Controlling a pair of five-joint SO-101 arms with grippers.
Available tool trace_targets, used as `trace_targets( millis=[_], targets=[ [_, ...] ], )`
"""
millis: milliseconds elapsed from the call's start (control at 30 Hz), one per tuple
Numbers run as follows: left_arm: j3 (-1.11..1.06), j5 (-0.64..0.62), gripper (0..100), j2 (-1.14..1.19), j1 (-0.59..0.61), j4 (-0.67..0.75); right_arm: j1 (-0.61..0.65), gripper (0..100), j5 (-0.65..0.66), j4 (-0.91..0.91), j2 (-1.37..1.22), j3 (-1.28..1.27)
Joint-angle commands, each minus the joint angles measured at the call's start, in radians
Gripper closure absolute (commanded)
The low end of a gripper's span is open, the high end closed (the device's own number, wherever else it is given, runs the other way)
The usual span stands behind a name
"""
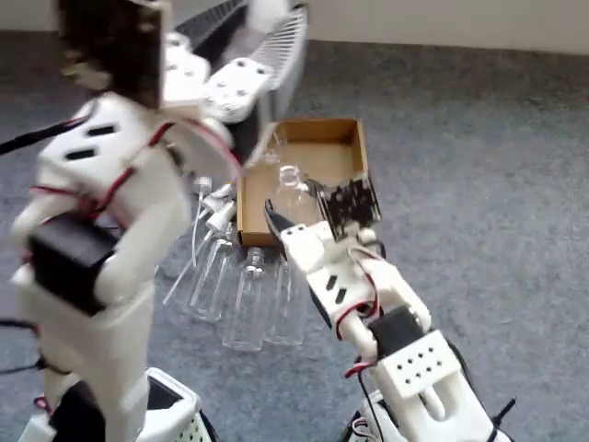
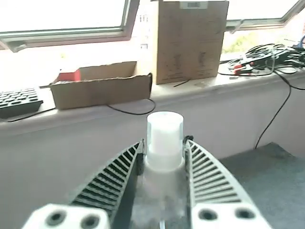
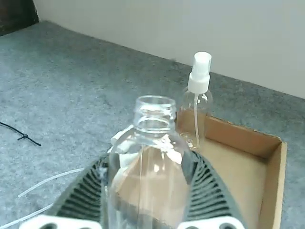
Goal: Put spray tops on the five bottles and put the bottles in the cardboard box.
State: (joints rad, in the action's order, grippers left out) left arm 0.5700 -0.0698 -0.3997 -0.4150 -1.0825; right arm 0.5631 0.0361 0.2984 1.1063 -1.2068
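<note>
My right gripper (image 1: 288,210) is shut on a clear open-necked bottle (image 1: 294,191), held upright at the near edge of the cardboard box (image 1: 354,152). The same bottle (image 3: 152,162) stands between the ribbed fingers (image 3: 209,191) in the right wrist view. A bottle with a white spray top (image 3: 196,105) stands in the box's far corner (image 3: 269,176). My left gripper (image 1: 267,46) is raised high beyond the box and is shut on a white spray top (image 2: 165,138), pointing towards a window sill. More clear bottles (image 1: 248,290) lie side by side on the carpet left of the right arm.
Loose spray tops with long thin tubes (image 1: 210,201) lie on the grey carpet beside the box's left wall; their tubes (image 3: 47,183) show in the right wrist view. The bulky left arm (image 1: 110,212) stands over the near left. Bare carpet stretches to the right of the box.
</note>
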Motion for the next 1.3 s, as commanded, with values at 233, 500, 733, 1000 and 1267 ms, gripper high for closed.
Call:
trace_targets(
  millis=[233, 500, 733, 1000, 1267],
  targets=[
    [0.025, -0.014, 95, 0.177, -0.099, 0.092, 0.005, 99.4, -0.063, -0.061, 0.174, -0.061],
    [-0.065, -0.015, 99, 0.168, -0.102, 0.092, 0.005, 99.4, -0.063, -0.065, 0.182, -0.061],
    [-0.14, -0.012, 99, 0.09, -0.168, 0.137, 0.005, 99.4, -0.06, -0.067, 0.182, -0.062],
    [-0.147, -0.011, 99, 0.018, -0.196, 0.133, 0.004, 99.4, -0.058, -0.067, 0.182, -0.061],
    [-0.249, -0.008, 99, -0.002, -0.15, 0.149, 0.004, 99.4, -0.058, -0.068, 0.183, -0.061]
  ],
)
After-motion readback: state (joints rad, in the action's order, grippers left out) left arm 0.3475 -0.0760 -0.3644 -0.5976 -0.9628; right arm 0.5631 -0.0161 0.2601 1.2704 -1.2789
